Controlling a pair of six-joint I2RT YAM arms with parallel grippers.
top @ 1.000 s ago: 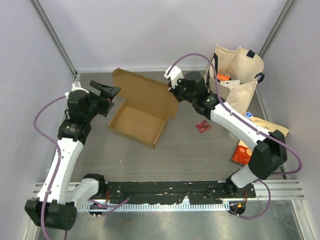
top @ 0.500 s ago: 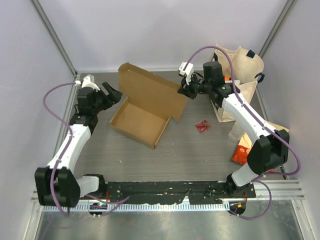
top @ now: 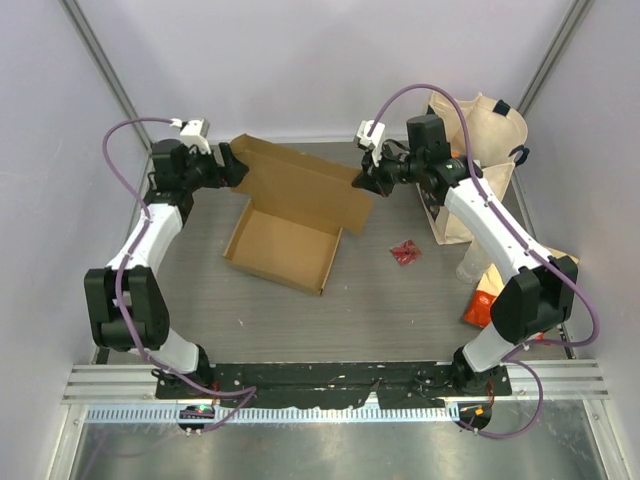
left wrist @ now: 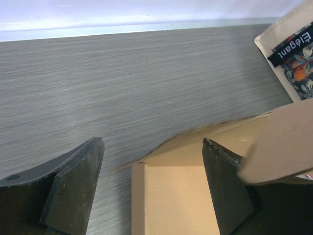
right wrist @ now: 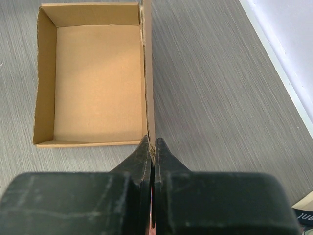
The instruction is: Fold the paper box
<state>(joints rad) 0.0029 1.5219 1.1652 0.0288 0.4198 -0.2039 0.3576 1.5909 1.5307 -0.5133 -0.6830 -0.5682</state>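
Right claw (right wrist: 152, 145) pinching paper box (right wrist: 93, 83) lid, gripped corner hidden

The paper box (top: 283, 245) is coloured plain brown; the tabletop (top: 400, 310) is grained grey; the tote bag (top: 490, 130) is cream.

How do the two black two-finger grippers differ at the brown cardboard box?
The right gripper is shut, pinching the raised lid edge of the brown cardboard box; the left gripper stands open, gripping nothing. The right gripper is at the lid's right corner, the left gripper at its left corner. Both are black.
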